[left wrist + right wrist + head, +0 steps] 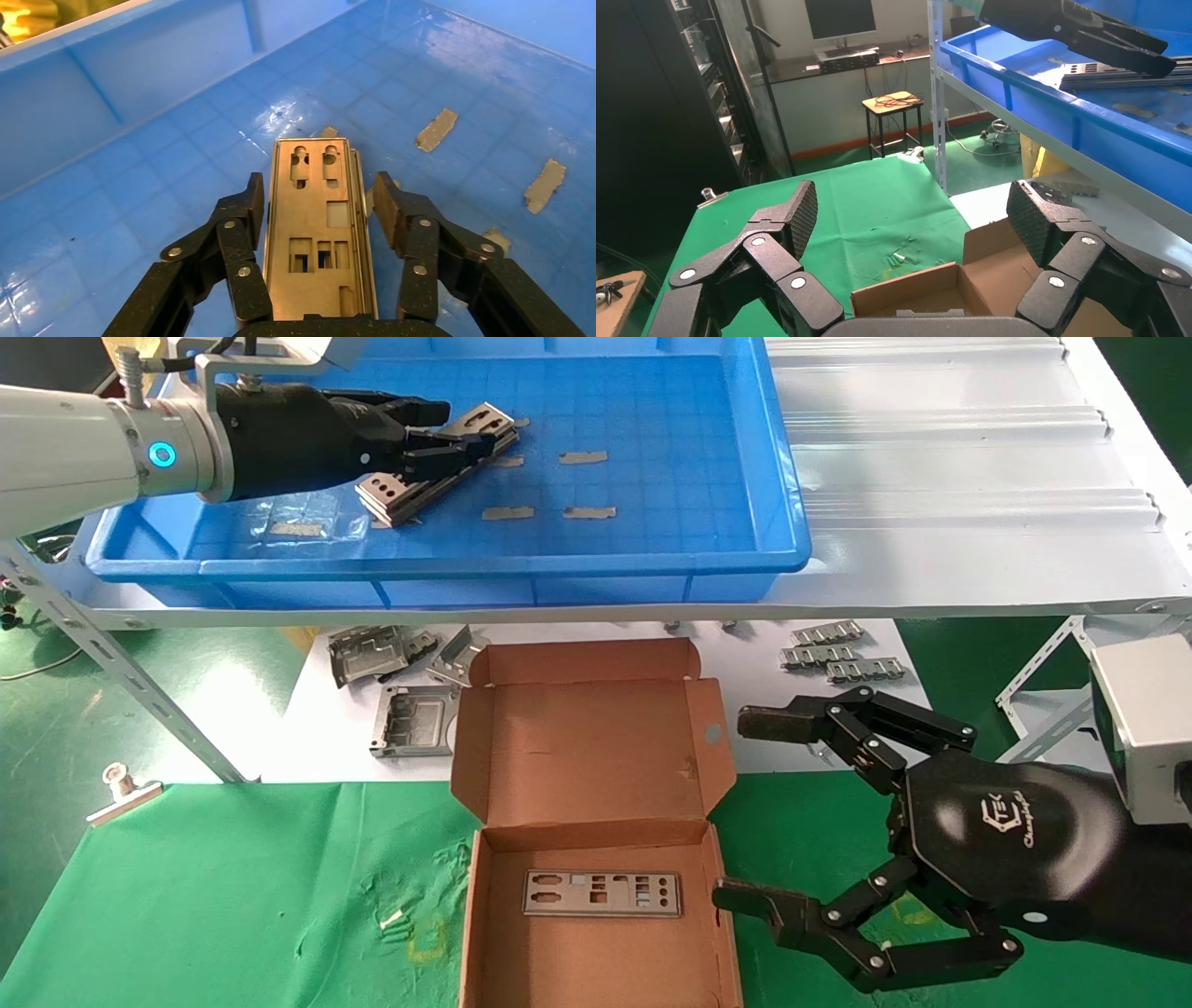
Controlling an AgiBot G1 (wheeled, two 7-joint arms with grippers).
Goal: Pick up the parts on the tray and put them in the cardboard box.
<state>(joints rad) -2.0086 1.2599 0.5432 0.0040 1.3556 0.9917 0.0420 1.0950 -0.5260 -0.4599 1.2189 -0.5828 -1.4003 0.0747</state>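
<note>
**A:** Left gripper [461,435] status?

**B:** Over the blue tray [652,565], at its left end. Head view shows it on a stack of parts [438,467] lying diagonally on the tray floor. Left wrist view is clearer: fingers [242,210] sit on either side of the top plate [318,232], slightly spread, a sliver of gap each side. Straddling, not pinching.

**A:** Other stuff in the tray?

**B:** Grey tape strips [584,457] scattered on the floor.

**A:** Box?

**B:** Cardboard box [596,747] on the green cloth [233,887] below the shelf, lid open. One plate [602,893] lies flat inside; only the head view shows it.

**A:** Right gripper [736,808]?

**B:** Just right of the box, spread wide, holding nothing. Right wrist view shows both pads [801,217] well apart above the box edge, the left arm visible up in the tray.
</note>
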